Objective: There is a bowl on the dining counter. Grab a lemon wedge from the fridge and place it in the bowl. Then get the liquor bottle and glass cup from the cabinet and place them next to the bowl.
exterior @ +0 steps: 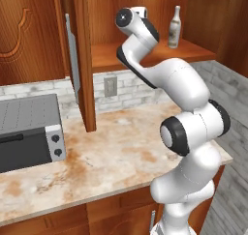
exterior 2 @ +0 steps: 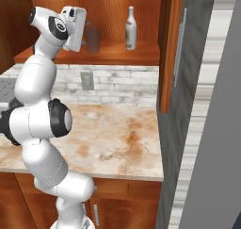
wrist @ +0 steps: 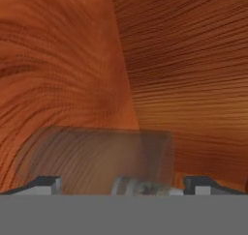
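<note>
Claw is inside the cabinet at shelf height with its dark tips spread wide, the glass cup standing just beyond them, not yet between them — not clamped yet as far as I can tell. From the right base view the cup stands on the shelf just past the hand, liquor bottle upright to its right, apart from it. Risks: thin straight-sided smooth tumbler, no handle — fingers closing off-centre could tip it or squirt it toward the back wall; pulling out wide could clip the bottle's slim neck. Cup is greyish translucent, bottle pale with round body, cabinet reddish grained wood, desk below is beige marbled stone with rusty blotches.
</note>
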{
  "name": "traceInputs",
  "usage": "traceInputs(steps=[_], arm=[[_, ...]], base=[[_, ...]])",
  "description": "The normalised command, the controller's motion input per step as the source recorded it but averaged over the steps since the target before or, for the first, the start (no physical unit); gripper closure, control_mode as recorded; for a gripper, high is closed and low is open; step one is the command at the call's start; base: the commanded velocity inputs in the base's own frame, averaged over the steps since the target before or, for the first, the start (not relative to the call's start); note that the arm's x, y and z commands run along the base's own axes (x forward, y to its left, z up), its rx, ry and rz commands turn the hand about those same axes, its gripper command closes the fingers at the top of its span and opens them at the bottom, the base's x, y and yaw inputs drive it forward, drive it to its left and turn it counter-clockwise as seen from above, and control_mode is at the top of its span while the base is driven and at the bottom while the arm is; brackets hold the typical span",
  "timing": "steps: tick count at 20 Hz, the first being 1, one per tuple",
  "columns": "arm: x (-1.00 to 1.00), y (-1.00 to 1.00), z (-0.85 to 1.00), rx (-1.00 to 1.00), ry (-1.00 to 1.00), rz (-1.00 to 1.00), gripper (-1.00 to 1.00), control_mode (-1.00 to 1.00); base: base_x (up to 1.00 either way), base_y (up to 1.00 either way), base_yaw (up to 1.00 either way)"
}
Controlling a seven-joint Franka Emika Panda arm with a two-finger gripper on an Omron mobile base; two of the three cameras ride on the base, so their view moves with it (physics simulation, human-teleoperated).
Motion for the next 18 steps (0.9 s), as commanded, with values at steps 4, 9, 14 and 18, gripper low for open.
traceInputs(steps=[4,9,14,18], arm=[[0.2,0.0,-0.04,0.0,0.0,0.01,-1.0,-1.0],[0.0,0.0,-0.15,0.0,0.0,0.0,-1.0,-1.0],[0.04,-0.04,-0.36,0.0,0.03,0.0,-1.0,-1.0],[0.17,-0.03,-0.13,0.0,0.01,0.0,-1.0,-1.0]], base=[[0.0,0.0,0.0],[0.0,0.0,0.0],[0.0,0.0,0.0],[0.0,0.0,0.0]])
